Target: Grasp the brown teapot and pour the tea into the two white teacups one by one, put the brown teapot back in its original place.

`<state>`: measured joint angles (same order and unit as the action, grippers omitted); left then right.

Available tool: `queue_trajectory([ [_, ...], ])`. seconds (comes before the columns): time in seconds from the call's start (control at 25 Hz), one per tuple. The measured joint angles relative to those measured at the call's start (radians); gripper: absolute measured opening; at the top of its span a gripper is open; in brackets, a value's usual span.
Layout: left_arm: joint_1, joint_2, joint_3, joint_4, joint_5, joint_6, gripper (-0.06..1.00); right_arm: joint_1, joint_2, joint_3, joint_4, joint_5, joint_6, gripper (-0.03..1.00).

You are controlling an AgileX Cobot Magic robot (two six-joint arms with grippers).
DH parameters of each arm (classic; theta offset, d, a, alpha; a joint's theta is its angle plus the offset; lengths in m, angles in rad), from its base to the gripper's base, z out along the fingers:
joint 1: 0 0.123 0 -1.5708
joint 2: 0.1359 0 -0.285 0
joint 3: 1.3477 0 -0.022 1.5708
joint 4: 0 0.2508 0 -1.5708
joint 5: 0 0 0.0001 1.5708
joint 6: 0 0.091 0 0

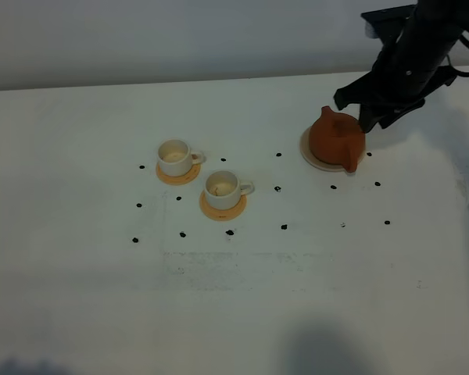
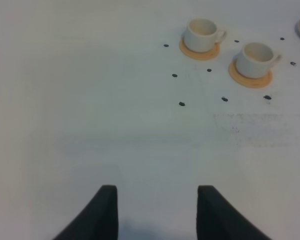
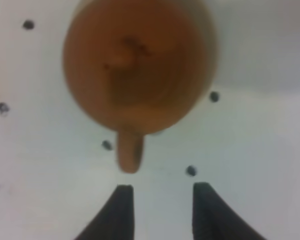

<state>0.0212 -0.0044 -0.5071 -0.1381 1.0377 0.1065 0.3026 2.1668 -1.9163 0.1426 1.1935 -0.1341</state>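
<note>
Lining up my right end effector (image 3: 162,186), half open, empty, just short of teapot (image 3: 137,65) handle (image 3: 130,150). Grasp step, I judge. Next: advance, close on handle. Left end effector (image 2: 157,189) open, empty.

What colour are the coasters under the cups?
Orange-tan, both coasters; clearest in the left wrist view.

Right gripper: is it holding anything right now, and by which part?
Nothing. The right gripper is open and empty, just short of the brown teapot.

Dim, flat light leaves the table (image 1: 102,297) greyish; the right wrist view blurs the brown teapot (image 3: 135,65)
</note>
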Motion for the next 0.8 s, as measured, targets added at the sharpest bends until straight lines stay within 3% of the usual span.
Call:
queue_trajectory([
  [0.24,0.000,0.000,0.000,0.000,0.000,0.000,0.43,0.041,0.000,0.000,0.004,0.000,0.018,0.28],
  [0.8,0.000,0.000,0.000,0.000,0.000,0.000,0.43,0.043,0.016,0.000,-0.001,0.010,0.033,0.28],
])
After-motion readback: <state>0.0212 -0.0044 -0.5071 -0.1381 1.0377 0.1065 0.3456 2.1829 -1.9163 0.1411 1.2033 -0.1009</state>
